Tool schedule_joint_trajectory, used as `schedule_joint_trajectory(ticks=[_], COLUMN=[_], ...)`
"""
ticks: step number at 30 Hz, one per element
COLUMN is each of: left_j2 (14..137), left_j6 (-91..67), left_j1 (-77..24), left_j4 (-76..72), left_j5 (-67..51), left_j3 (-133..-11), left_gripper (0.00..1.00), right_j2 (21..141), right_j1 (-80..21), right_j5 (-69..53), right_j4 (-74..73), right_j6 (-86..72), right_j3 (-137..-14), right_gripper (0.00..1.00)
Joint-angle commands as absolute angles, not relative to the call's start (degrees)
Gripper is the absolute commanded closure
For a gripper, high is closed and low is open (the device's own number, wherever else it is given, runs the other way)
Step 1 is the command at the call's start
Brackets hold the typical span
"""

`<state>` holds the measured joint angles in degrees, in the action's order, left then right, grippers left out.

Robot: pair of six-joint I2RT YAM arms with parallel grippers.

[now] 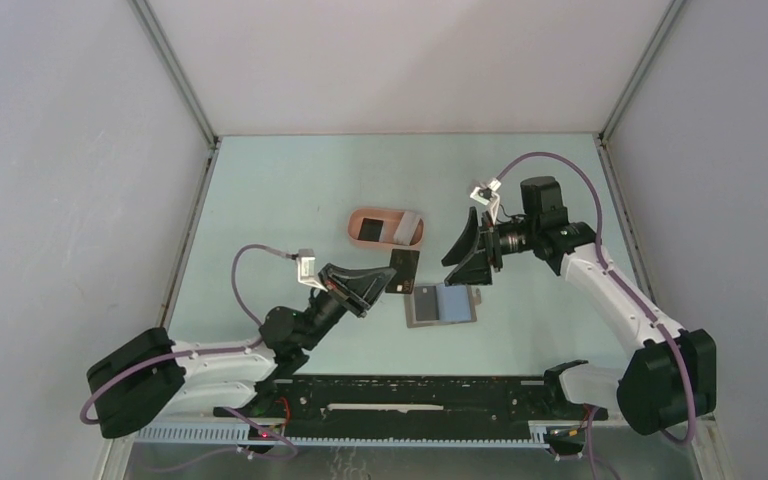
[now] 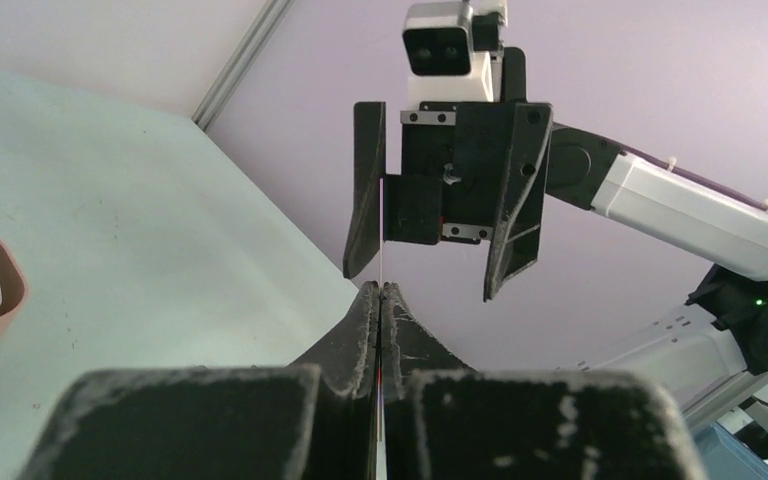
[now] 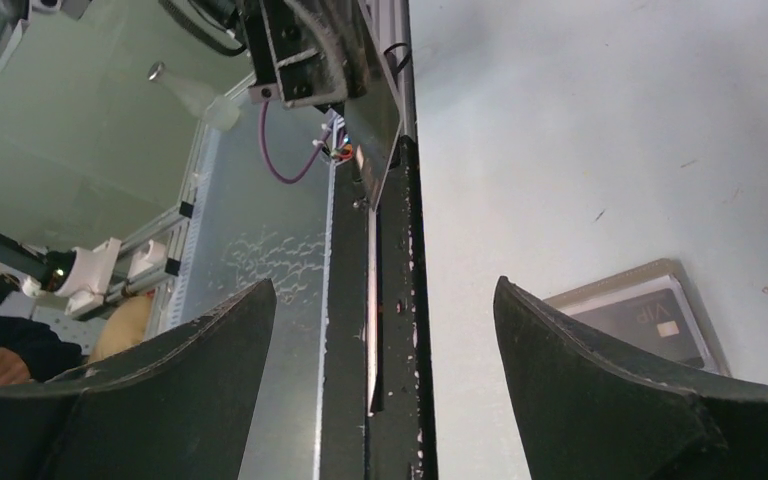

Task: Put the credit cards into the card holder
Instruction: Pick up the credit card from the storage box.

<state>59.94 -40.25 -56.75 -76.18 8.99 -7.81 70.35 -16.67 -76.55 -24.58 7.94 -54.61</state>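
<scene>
Across the pale table (image 1: 290,200), the two arms reach in toward the middle from either side. On the left, the left gripper (image 1: 372,284) is pressed together on a black card (image 1: 405,270), pinching it by one end so that it is held roughly flat above the surface. From the left wrist it shows only as a thin line (image 2: 381,235) rising out of the shut fingers (image 2: 360,330). Facing it, the right gripper (image 1: 463,262) hangs with its jaws spread wide and nothing between them, near the card but apart from it. Below and between the two lies a grey wallet (image 1: 423,310), flat, with a blue card (image 1: 455,302) on it. Just beyond the held card sits the pink card holder (image 1: 352,232). It holds a black card (image 1: 368,228) at one end and whitish cards (image 1: 407,229) at the other.
</scene>
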Motion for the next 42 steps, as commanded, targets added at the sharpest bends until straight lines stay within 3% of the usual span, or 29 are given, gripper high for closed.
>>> schedule_joint_trajectory(ticks=[1, 9, 18, 36, 42], left_j2=[61.9, 66.5, 70.7, 74.8, 75.5], left_j6=[-37.8, -38.4, -39.4, -40.8, -41.0], left_j1=[-58.5, -60.4, -60.8, -60.9, -60.9], left_j4=[-80.2, -81.9, -85.7, -86.7, -86.8], left_j5=[12.6, 13.3, 12.4, 10.4, 9.6], left_j3=[-9.4, -11.6, -13.0, -15.1, -15.7], left_gripper=[1.00, 1.00, 1.00, 1.00, 1.00], right_j2=[71.8, 72.5, 73.8, 74.3, 75.1], right_j1=[-17.6, -18.5, -19.3, -20.2, -20.1], right_j5=[-74.0, -74.4, -74.0, -75.1, -75.4], right_j4=[-16.8, -11.0, -10.3, -8.5, -8.2], right_j6=[-1.1, -6.6, -8.1, -10.7, -10.8], right_j3=[-54.8, -53.7, -53.7, -53.7, -53.7], right_gripper=[0.12, 0.20, 0.41, 0.57, 0.74])
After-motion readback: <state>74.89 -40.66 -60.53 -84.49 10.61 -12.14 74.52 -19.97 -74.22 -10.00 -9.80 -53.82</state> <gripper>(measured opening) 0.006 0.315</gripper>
